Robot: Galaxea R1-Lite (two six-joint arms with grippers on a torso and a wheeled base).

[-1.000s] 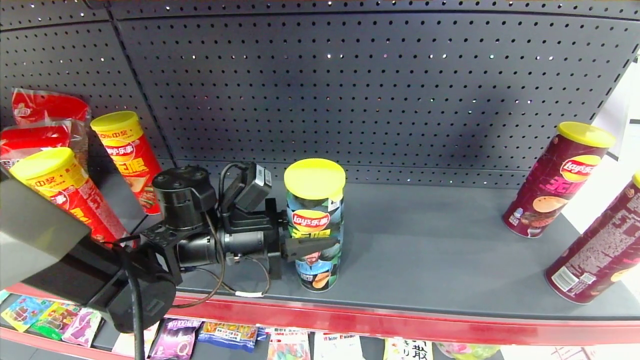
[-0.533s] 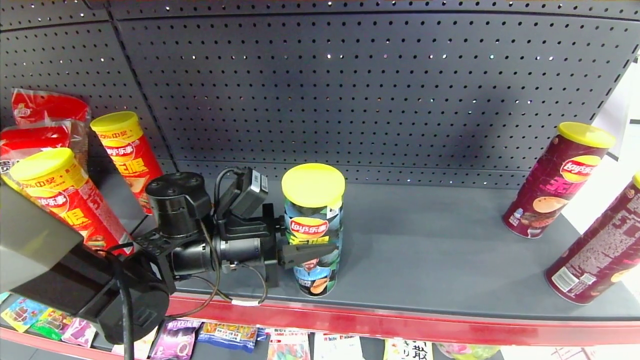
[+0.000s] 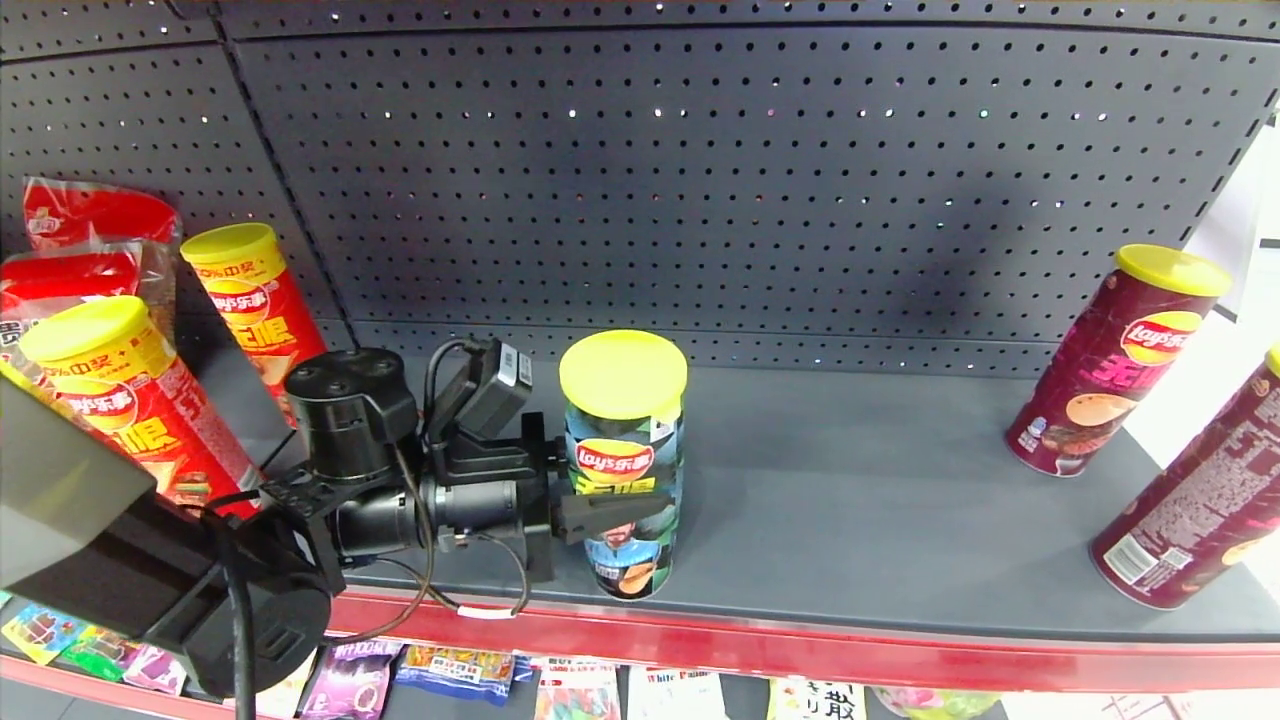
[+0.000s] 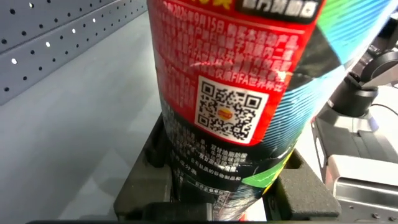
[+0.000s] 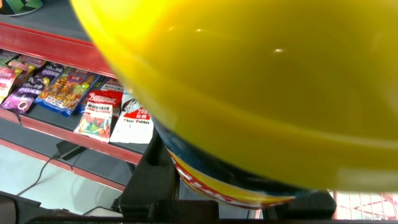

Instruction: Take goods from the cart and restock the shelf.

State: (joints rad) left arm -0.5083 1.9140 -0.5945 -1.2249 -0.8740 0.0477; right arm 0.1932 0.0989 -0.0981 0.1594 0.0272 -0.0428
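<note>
Here, the left claw (image 3: 620, 502) held the chip can (image 3: 622, 440) upright at the shelf (image 3: 850, 520) front.
Its long axis stood vertical, crosswise to that claw; the right claw (image 5: 227, 194) gripped a second can (image 5: 249, 93).

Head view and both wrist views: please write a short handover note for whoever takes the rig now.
Left pincer: shut on blue can, upright near the shelf front, between red cans and purple cans.
Right pincer: shut on second can, lid toward its camera.
Done: blue can brought to shelf.
To do: release it, then place second can.
</note>
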